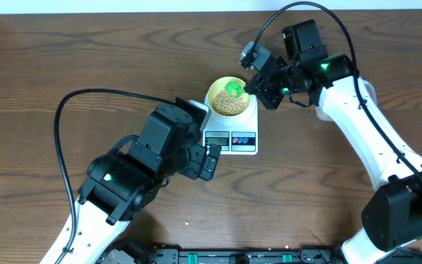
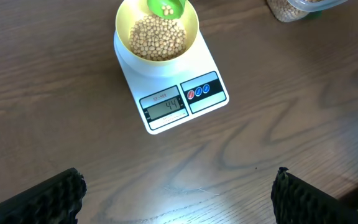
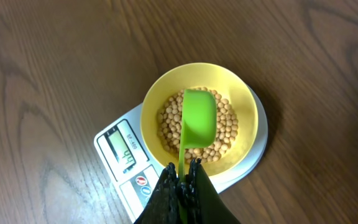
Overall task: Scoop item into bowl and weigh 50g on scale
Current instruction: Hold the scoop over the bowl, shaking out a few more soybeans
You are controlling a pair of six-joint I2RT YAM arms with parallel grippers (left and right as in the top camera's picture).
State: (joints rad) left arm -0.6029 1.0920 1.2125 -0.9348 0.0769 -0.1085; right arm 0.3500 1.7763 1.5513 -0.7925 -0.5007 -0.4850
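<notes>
1. Right wrist view: my right pincer (image 3: pixel 182 177) is clamped on the thin handle of a green spoon (image 3: pixel 199 118), with the fingers pressed together around it at the bottom edge.
2. The scoop reaches out from my fingertips and hangs over the yellow bowl (image 3: pixel 244 106), above the near half of the beans (image 3: pixel 169 118).
3. The beans lie heaped in the bottom of the bowl, just ahead of and below my right pincer.
4. The bowl sits on the round platform of the white scale (image 3: pixel 129 180), whose display end points toward my base.
5. In the left wrist view, a few beans lie in the scoop, and the display reads 44.
6. My left pincer (image 2: pixel 179 186) is spread wide and grips nothing; its two black fingertips frame bare table (image 2: pixel 55 93), with the scale's display end just ahead.
7. A clear tub (image 2: pixel 291 9) of beans shows at the top right, well apart from my left pincer.
</notes>
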